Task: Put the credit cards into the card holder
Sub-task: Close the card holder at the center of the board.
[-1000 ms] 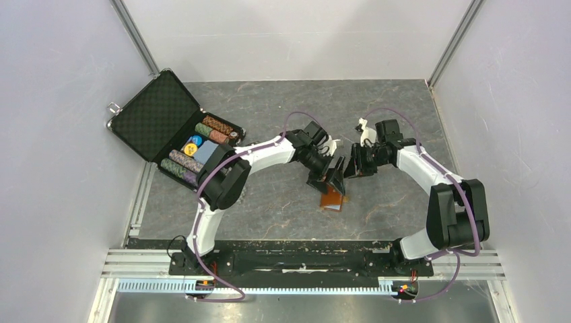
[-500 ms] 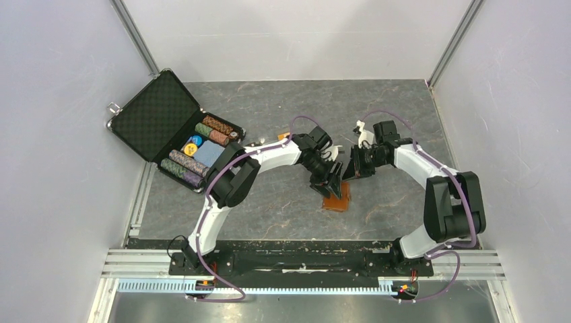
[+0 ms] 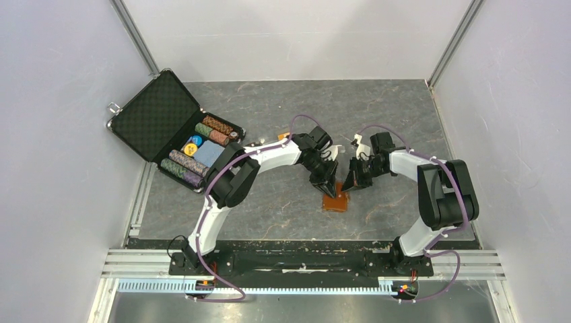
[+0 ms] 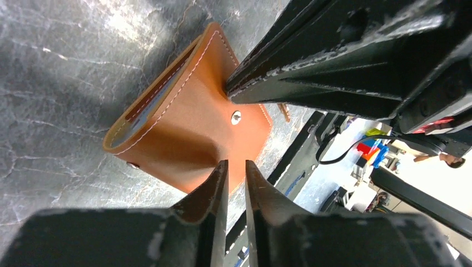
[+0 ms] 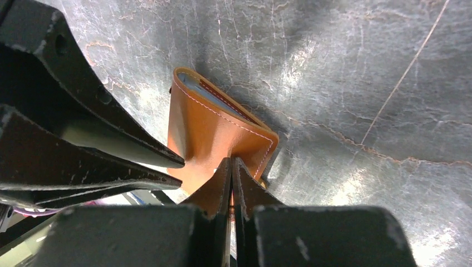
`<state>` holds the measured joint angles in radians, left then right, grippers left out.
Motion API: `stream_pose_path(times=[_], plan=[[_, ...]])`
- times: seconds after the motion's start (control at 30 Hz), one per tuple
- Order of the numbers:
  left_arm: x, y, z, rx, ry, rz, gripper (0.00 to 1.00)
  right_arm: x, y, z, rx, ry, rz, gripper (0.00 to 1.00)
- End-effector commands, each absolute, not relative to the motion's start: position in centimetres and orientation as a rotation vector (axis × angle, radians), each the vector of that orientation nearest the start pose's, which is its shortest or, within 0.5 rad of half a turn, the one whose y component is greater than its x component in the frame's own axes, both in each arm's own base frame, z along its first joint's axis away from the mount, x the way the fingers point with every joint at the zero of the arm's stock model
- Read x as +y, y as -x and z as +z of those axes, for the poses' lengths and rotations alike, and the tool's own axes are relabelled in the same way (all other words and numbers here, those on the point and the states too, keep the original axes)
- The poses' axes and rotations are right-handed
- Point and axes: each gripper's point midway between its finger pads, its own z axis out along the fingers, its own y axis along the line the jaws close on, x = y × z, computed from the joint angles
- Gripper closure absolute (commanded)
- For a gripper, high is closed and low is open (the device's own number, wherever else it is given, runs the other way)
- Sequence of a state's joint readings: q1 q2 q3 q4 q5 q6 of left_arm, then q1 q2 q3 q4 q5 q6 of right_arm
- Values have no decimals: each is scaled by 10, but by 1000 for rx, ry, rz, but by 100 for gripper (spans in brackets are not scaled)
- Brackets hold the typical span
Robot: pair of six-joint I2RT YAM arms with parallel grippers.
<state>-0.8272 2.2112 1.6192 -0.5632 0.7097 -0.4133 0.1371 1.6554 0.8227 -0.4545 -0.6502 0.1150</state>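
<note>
The tan-brown card holder [image 3: 336, 202] lies folded on the grey table between both arms. Its stitched cover and snap stud fill the left wrist view [image 4: 189, 130], and a pale blue lining shows at its open edge [image 5: 203, 92]. My left gripper [image 3: 328, 184] hovers over its cover, jaws [image 4: 235, 164] almost together with a thin gap and only cover and table showing through. My right gripper [image 3: 351, 182] is shut, tips [image 5: 231, 160] by the holder's snap stud. A small orange credit card corner [image 3: 283, 136] peeks out behind the left forearm.
An open black foam-lined briefcase [image 3: 156, 113] with rows of poker chips [image 3: 192, 161] sits at the back left. Grey walls close in on both sides. A black and metal rail [image 3: 289, 259] runs along the near edge.
Both grippers have come down and closed in over the card holder. The left jaws narrowed from wide open to a thin gap, and the right jaws shut fully.
</note>
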Motion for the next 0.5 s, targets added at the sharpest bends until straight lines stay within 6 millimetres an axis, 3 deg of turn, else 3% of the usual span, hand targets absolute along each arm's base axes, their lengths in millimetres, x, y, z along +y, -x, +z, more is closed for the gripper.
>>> stream_pose_path(times=[0.0,0.2,0.27,0.47], plan=[[-440,-225,75,2699,-881,-1329,81,139,-249,2,2815,175,905,100],[-418,-254,89,2583,-819,-1030,75,138,-252,7,2798,184,896,100],[-406,-267,100,2525,-799,-909,66,139,-253,9,2793,184,896,100],[-374,-296,136,2362,-712,-661,53,139,-257,11,2784,183,890,100]])
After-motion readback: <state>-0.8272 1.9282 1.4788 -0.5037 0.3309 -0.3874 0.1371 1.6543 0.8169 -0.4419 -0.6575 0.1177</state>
